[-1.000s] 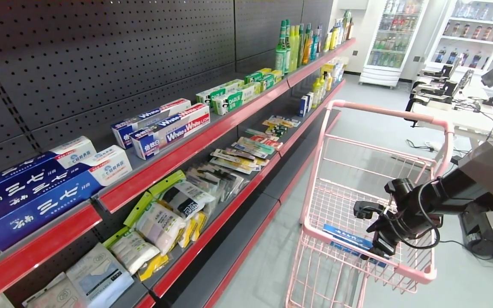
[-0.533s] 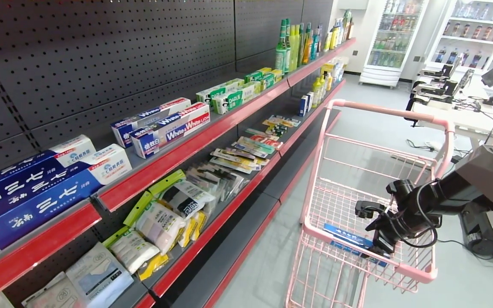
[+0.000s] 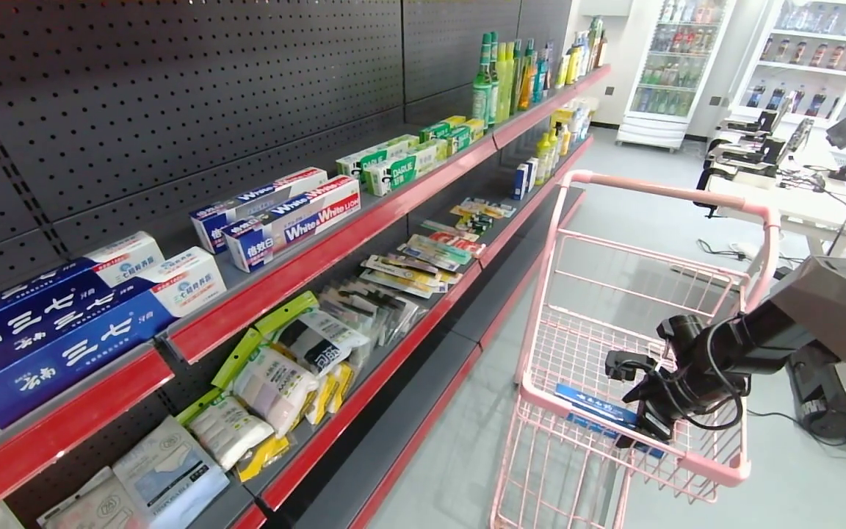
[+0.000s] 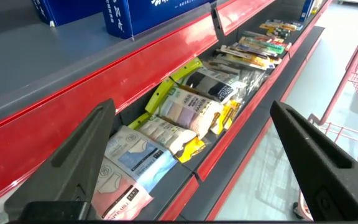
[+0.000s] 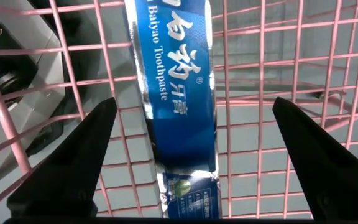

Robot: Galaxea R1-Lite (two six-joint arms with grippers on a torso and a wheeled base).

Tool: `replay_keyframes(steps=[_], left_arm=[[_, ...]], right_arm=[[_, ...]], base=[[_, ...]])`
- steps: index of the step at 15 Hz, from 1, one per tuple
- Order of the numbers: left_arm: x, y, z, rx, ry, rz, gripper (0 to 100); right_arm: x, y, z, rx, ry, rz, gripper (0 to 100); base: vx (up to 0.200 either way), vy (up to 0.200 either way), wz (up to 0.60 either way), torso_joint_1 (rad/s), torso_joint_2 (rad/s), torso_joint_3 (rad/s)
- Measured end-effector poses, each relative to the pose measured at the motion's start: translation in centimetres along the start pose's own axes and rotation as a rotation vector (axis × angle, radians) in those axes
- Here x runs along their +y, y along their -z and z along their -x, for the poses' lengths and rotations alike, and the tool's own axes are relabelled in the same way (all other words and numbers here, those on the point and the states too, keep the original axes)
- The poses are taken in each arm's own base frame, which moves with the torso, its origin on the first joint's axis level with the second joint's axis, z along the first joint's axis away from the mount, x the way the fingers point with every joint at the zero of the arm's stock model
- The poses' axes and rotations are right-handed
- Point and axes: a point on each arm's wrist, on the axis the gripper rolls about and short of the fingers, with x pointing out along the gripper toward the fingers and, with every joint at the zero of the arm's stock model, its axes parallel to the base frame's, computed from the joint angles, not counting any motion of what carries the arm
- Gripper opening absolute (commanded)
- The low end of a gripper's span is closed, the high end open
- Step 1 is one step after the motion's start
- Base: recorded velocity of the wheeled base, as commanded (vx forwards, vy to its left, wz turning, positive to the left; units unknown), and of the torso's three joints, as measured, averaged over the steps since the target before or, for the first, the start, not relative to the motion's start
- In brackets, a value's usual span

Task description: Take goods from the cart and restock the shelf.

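The pink cart stands in the lower right of the head view, beside the long shelf that runs from the lower left up to the top centre. A blue toothpaste box lies flat on the cart's wire floor, near its front rim, in the lower right of the frame.

The right gripper hangs inside the cart basket, just above that box. In the right wrist view the right gripper has its fingers spread wide with the toothpaste box lying lengthwise between them; they hold nothing, and I cannot tell whether they touch the wire.

In the left wrist view the left gripper faces the shelf's lower tiers, its fingers wide apart and empty.

On the top tier, at the left edge of the head view, lie large blue toothpaste cartons. Further along are white and red cartons, then green cartons, then upright bottles near the top centre. The tier below carries soft packets in the lower left and flat carded packs toward the middle.
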Motion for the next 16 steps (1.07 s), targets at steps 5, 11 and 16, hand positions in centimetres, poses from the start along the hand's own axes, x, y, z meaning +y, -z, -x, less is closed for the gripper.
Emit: replay_keyframes(steps=[5,11,16], left_arm=[[0.00,0.00,0.00,0.000,-0.001,0.000,100],[0.00,0.01,0.00,0.000,-0.001,0.000,100],[0.00,0.01,0.00,0.000,0.000,0.000,100]], right_arm=[[-0.16,0.02,-0.13,0.002,0.004,-0.001,100],[0.05,-0.06,-0.27,0.017,0.003,0.011,100],[0.12,-0.18,-0.32,0.030,0.009,0.012,0]], base=[[0.000,0.000,0.00,0.000,0.00,0.000],[0.000,0.000,0.00,0.000,0.00,0.000],[0.000,0.000,0.00,0.000,0.00,0.000]])
